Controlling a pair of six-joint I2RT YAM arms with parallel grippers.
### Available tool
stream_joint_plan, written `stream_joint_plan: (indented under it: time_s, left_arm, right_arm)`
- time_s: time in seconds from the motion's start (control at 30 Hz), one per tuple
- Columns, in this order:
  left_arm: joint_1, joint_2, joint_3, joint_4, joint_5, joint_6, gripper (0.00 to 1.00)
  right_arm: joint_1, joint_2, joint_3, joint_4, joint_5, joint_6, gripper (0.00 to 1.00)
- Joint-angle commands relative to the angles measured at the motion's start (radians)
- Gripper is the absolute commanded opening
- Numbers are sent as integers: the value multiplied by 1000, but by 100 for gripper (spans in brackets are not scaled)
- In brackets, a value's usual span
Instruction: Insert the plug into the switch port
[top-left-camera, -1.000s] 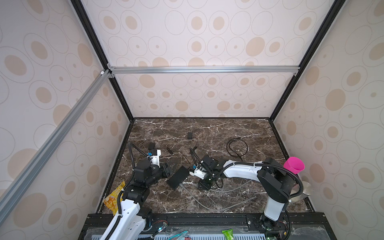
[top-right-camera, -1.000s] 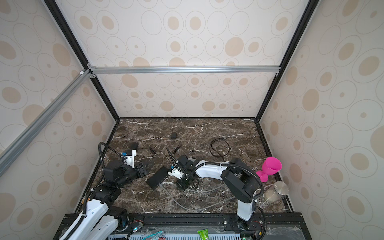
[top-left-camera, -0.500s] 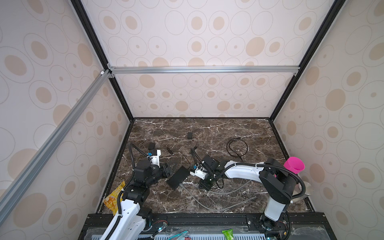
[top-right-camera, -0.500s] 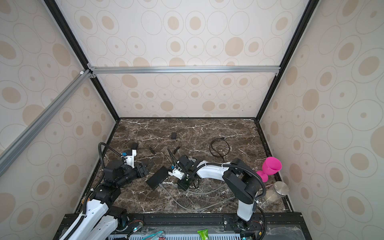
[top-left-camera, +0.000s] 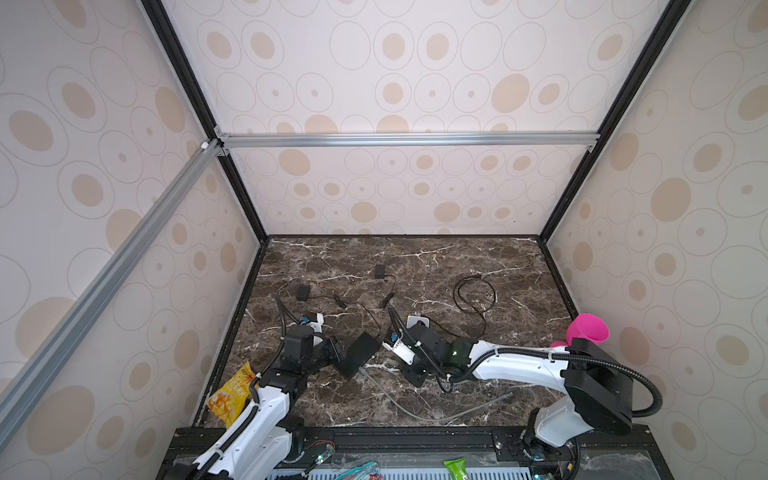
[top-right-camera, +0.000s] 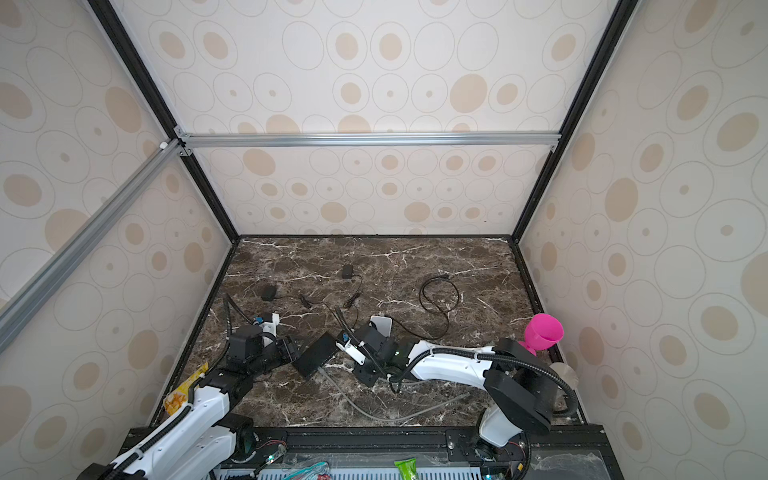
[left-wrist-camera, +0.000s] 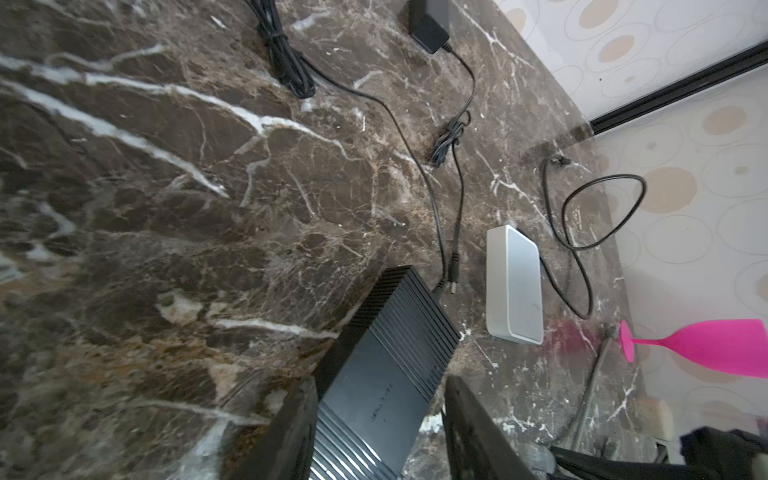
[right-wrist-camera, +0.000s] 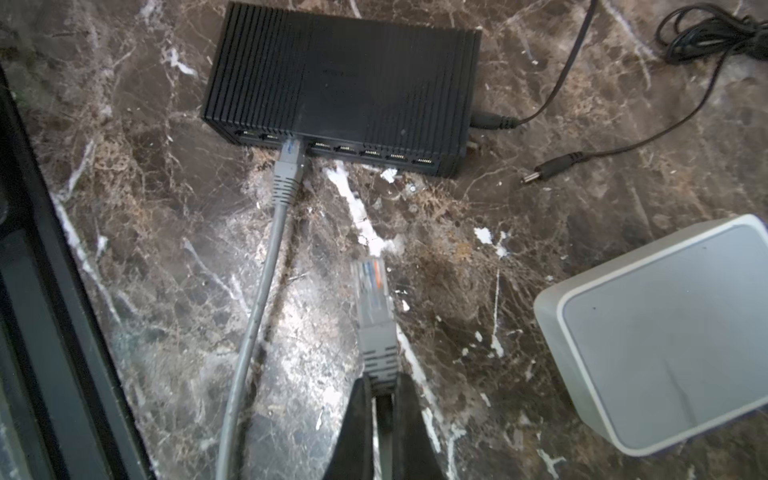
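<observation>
In a top view the switch (top-left-camera: 358, 354) lies toward the table's (top-left-camera: 415, 266) front-left corner, the left wrist view shows the left gripper (left-wrist-camera: 374, 401) spread astride it, and the right wrist view shows the right gripper (right-wrist-camera: 384, 395) pinching the plug (right-wrist-camera: 374, 307), which points lengthwise at the free ports (right-wrist-camera: 370, 153) ahead and is apart from them.

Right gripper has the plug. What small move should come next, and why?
Probably ease the right gripper forward, steering the plug into an empty port of the switch. The plug is pinched at its rear, aimed at the switch, apart from it; another cable fills one port.
</observation>
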Motion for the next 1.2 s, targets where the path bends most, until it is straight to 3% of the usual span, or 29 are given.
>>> stream_joint_plan:
  time_s: [0.0, 0.53, 1.17]
  left_arm:
    - [-6, 54, 4, 105, -37, 67, 49]
    - [-27, 210, -24, 263, 44, 147, 37]
    - [-88, 319, -11, 260, 6, 109, 36]
  right_arm:
    - [25, 22, -26, 77, 150, 87, 0]
    - [87, 232, 108, 142, 109, 191, 0]
    - [89, 294, 176, 136, 114, 211, 0]
